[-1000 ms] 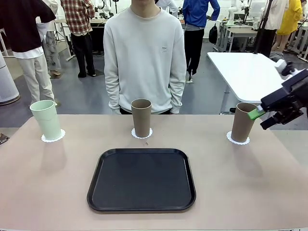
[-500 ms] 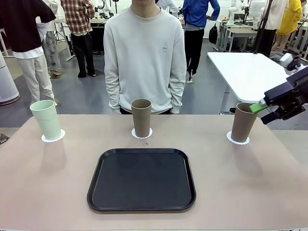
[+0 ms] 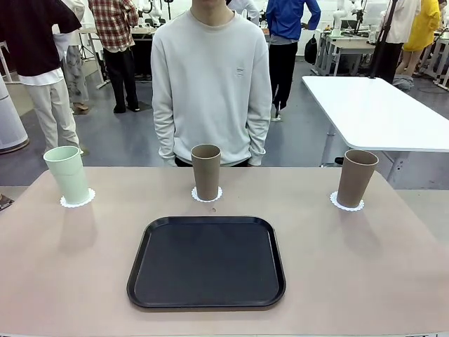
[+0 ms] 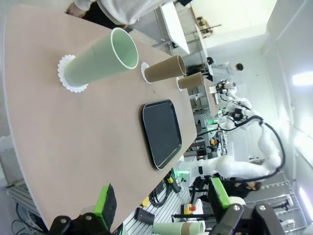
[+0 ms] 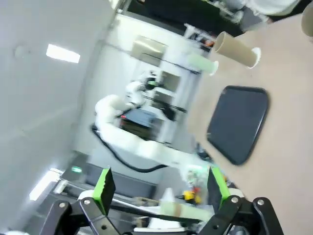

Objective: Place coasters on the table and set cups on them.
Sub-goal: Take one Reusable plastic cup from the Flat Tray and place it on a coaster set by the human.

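- On the table [image 3: 70,281], three cups each stand upright on their own coaster: the mint cup [image 3: 68,173] far left, a tan cup [image 3: 205,170] at the middle in front of the person [image 3: 210,77], and a second tan cup [image 3: 356,177] far right.
- At the right cup, the right arm was still beside the rim a second ago; now it has pulled clear of the front view, and the cup stands alone on its coaster [image 3: 347,203].
- That suggests the last placement is done and the task is likely finished, since no cup or coaster is left to set.
- Right gripper [image 5: 159,188] shows in its own wrist view with jaws wide and nothing between them, turned away toward the room.
- Left gripper [image 4: 161,200] hangs off the near table edge, jaws wide and empty too.
- Cups are tall, tapered and handleless, with a matte skin and thin rims; they look light and easy to tip.
- Coasters are thin white paper rounds with lacy scalloped edges, a little wider than the cup bases; the left coaster [image 3: 77,202] and middle coaster [image 3: 207,196] peek out around their cups.
- Between the cups and the near edge lies a tray [image 3: 206,261]: black, shallow, rounded corners, a slight sheen, bare.
- Table surface is matte beige-pink and smooth.
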`<action>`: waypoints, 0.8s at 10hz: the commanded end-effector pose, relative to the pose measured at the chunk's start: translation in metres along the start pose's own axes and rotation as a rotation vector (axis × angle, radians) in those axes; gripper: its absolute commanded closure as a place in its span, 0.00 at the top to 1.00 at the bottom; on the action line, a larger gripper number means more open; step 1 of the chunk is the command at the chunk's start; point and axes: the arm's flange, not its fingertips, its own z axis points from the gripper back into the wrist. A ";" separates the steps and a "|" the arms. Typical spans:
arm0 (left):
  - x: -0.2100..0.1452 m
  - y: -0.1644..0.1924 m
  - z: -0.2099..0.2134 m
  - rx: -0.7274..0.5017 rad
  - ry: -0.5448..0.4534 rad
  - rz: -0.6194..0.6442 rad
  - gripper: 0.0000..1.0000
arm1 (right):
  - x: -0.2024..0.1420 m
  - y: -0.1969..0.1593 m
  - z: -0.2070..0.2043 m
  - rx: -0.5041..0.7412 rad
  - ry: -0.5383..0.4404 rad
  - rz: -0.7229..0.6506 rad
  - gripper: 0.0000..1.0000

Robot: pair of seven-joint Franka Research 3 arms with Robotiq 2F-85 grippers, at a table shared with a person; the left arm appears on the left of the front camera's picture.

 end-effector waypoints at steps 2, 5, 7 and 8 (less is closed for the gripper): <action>0.000 -0.003 0.001 0.007 -0.004 0.004 1.00 | 0.032 -0.063 0.017 0.029 0.050 -0.253 1.00; 0.000 -0.003 0.001 0.007 -0.004 0.004 1.00 | 0.038 -0.086 0.013 -0.038 0.020 -0.314 1.00; 0.000 -0.003 0.001 0.007 -0.004 0.004 1.00 | 0.040 -0.079 0.007 -0.083 0.001 -0.266 1.00; 0.000 -0.003 0.001 0.007 -0.004 0.004 1.00 | 0.040 -0.073 0.003 -0.105 -0.009 -0.257 1.00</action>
